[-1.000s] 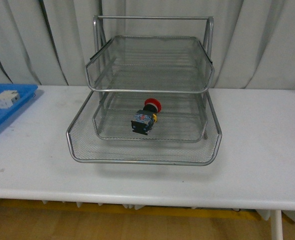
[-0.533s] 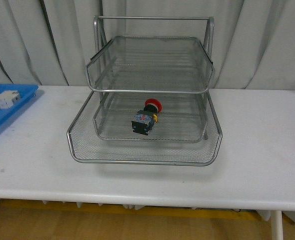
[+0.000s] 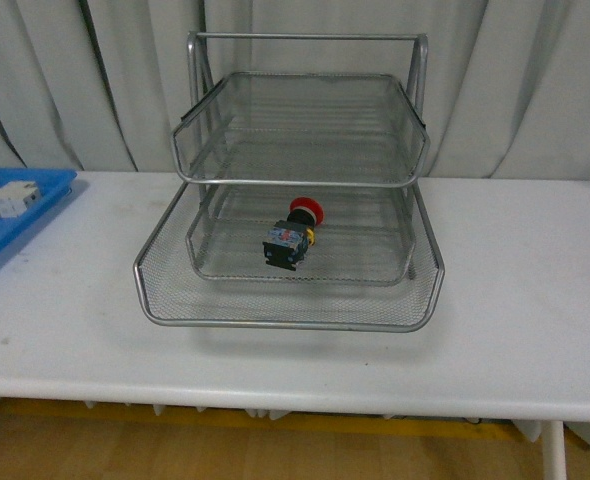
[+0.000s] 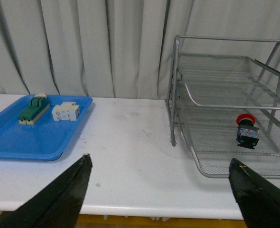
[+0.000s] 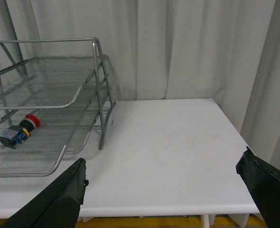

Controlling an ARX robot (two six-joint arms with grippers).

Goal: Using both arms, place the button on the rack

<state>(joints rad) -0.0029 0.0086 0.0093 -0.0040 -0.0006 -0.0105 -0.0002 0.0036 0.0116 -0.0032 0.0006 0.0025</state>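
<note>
White table (image 3: 525,300) | button (image 3: 293,236) inside rack (image 3: 285,324) | green block (image 4: 34,108) clear in left wrist view only | left tool (image 4: 159,159), right tool (image 5: 163,156) released

The left end effector (image 4: 159,159) hangs over the white bench (image 4: 130,133), dark fingers (image 4: 64,194) spread wide. Toward two o'clock, the button (image 4: 247,133) lies on the middle tier of the rack (image 4: 177,85). Toward ten o'clock, a blue tray (image 4: 16,142) holds a green-topped block (image 4: 34,109) and a white part (image 4: 66,112).
</note>
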